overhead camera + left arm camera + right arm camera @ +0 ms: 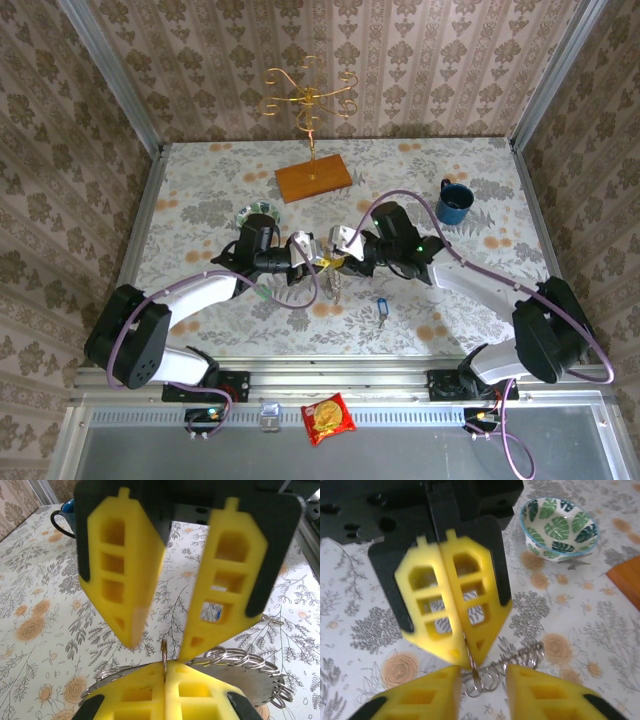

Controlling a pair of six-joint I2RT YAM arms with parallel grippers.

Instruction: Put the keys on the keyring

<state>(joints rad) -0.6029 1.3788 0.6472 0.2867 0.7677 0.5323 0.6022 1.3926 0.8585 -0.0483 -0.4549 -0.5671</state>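
Left gripper (165, 674) is clenched on the keyring (250, 682), held over the middle of the table (200, 190). Right gripper (482, 680) faces it, fingers (425, 695) parted – grasping nothing. The blue key (381, 308) lies loose toward the near edge – at least 1 key left to thread.

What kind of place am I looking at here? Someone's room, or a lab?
Most likely a lab test booth dressed up like a home: patterned wallpaper hung on a bare metal frame, and a floral-print table with a robot's left arm and right arm bolted at its near edge.
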